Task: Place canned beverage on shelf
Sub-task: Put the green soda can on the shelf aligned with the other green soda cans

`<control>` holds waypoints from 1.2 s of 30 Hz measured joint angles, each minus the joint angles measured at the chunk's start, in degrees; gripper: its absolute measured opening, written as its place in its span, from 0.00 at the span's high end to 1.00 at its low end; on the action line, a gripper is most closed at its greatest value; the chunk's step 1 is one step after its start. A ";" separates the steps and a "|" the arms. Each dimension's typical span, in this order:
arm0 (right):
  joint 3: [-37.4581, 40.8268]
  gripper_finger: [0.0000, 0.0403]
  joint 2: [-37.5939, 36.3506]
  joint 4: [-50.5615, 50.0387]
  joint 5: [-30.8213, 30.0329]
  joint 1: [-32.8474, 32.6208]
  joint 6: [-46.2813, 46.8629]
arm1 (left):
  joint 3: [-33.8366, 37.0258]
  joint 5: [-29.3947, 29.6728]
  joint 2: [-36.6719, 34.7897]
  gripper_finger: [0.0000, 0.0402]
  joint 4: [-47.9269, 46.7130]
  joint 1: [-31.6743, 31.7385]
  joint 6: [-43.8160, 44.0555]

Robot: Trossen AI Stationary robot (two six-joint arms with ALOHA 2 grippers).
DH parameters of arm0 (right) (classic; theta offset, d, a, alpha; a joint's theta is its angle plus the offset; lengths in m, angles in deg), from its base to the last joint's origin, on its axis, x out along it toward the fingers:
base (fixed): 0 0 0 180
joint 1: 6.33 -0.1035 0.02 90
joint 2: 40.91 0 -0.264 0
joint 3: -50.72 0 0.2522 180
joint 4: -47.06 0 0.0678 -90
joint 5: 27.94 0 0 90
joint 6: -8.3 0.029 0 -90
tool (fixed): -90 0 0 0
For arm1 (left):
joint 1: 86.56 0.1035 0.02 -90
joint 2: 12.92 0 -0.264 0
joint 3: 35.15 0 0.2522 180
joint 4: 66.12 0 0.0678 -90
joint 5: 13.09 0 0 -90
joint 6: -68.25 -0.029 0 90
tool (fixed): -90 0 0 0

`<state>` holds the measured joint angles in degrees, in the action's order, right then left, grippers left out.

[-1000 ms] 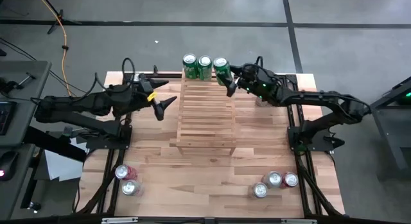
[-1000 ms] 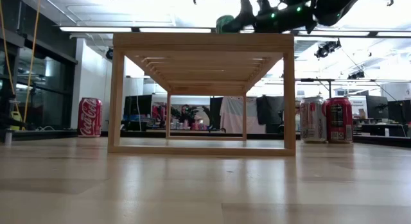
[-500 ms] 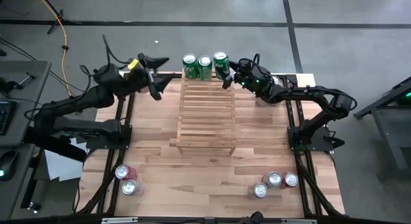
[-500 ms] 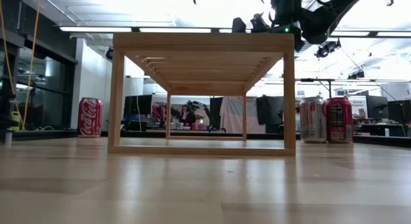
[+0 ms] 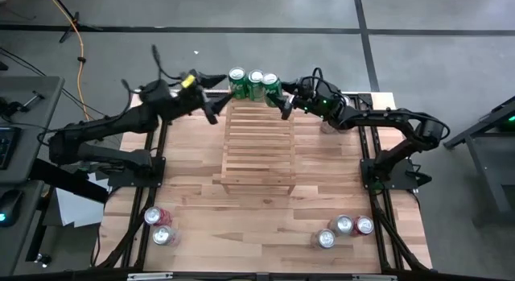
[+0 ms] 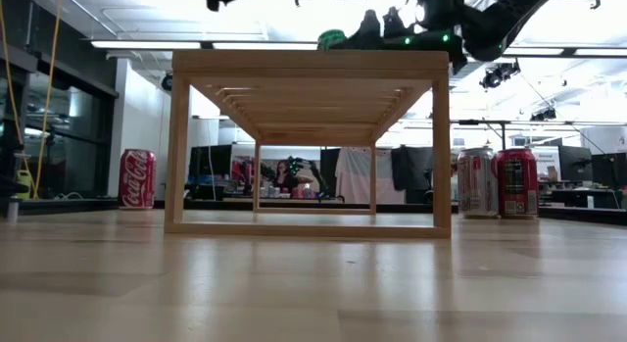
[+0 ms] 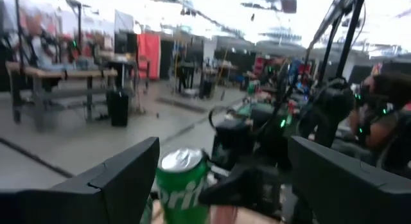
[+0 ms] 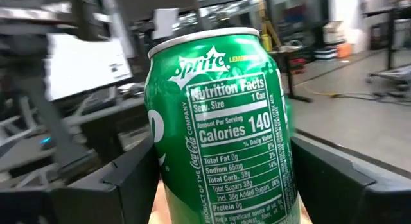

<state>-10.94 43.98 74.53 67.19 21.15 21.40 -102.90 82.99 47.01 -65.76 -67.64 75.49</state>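
The shelf (image 5: 257,144), a light slatted wooden rack, stands mid-table. Two green Sprite cans (image 5: 245,80) stand upright on its far end. A third green can (image 5: 271,84) (image 8: 218,121) is right beside them, with my right gripper (image 5: 279,94) shut on it. In the low view only this can's top (image 6: 333,38) shows above the shelf top (image 6: 309,63). My left gripper (image 5: 212,105) (image 7: 223,150) hovers open by the shelf's far left corner and points at the cans. One can (image 7: 183,182) shows ahead between its fingers, untouched. My right gripper pinches the third can by its side wall (image 8: 164,179) between the two fingers, one on each side. The fingers (image 8: 122,185) come in level from the table's right. The can stays upright. I cannot tell whether its base touches the shelf.
One red can and one silvery can stand at the table's near left, and a group of three cans (image 5: 344,229) at the near right. Bare wooden tabletop (image 5: 193,208) lies around the shelf. Black frame rails (image 5: 374,192) run along both sides of the table.
My left gripper has swung toward the table's far edge and then right, toward the green cans, turning as it went and staying open. My right gripper has carried its can a little toward the table's left, up beside the two standing cans.
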 joint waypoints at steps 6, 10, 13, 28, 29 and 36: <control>0.02 0.28 -5.24 -4.93 2.38 -2.29 -1.95 | -3.80 -0.90 5.93 0.17 -1.97 -0.67 -1.06; 0.02 0.28 -8.42 -6.19 4.58 -5.17 -1.60 | -8.57 -1.71 9.64 0.17 -5.46 -1.08 -4.75; 0.02 0.28 -9.56 -6.44 5.21 -7.51 -1.89 | -11.72 -2.99 12.40 0.17 -7.87 -1.40 -6.46; 0.02 0.27 -10.04 -6.76 2.39 -13.97 -4.09 | -17.32 -14.95 17.61 0.17 -12.90 -3.19 1.15; 0.02 0.27 -10.03 -6.77 2.41 -14.28 -4.03 | -17.35 -14.95 17.58 0.17 -13.27 -3.43 1.14; 0.02 0.26 -9.99 -6.75 2.39 -16.53 -4.01 | -17.41 -14.89 18.88 0.17 -12.89 -5.48 0.05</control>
<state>-10.92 33.98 67.78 69.58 4.62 17.39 -120.31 68.09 65.89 -78.65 -73.12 75.54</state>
